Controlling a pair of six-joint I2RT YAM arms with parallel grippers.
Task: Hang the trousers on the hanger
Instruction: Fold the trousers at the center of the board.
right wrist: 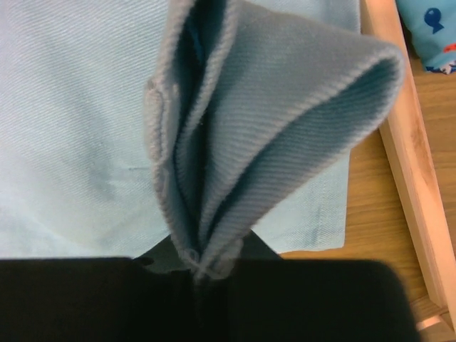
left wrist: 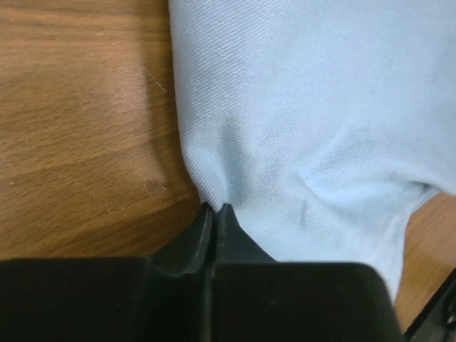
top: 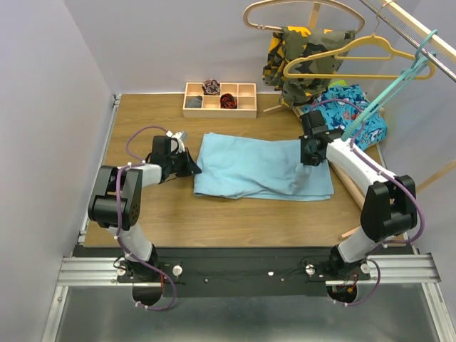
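Note:
The light sky-blue trousers [top: 256,171] lie spread flat in the middle of the table. My left gripper [top: 191,168] sits at their left edge. In the left wrist view it [left wrist: 215,208] is shut, pinching the cloth [left wrist: 306,128] where creases gather at its tips. My right gripper [top: 311,153] is over their right end, shut [right wrist: 206,267] on a bunched fold of the trousers [right wrist: 271,121] that rises out of the jaws above the flat part [right wrist: 71,142]. The teal hanger [top: 390,89] hangs tilted from the rail at the back right, apart from both grippers.
A wooden compartment tray [top: 219,100] stands at the back. A camouflage garment [top: 299,60] on a pale wooden hanger [top: 299,8], a yellow hanger and blue shark-print cloth [top: 349,107] fill the back right. A wooden rack bar [right wrist: 406,164] runs beside the trousers' right edge.

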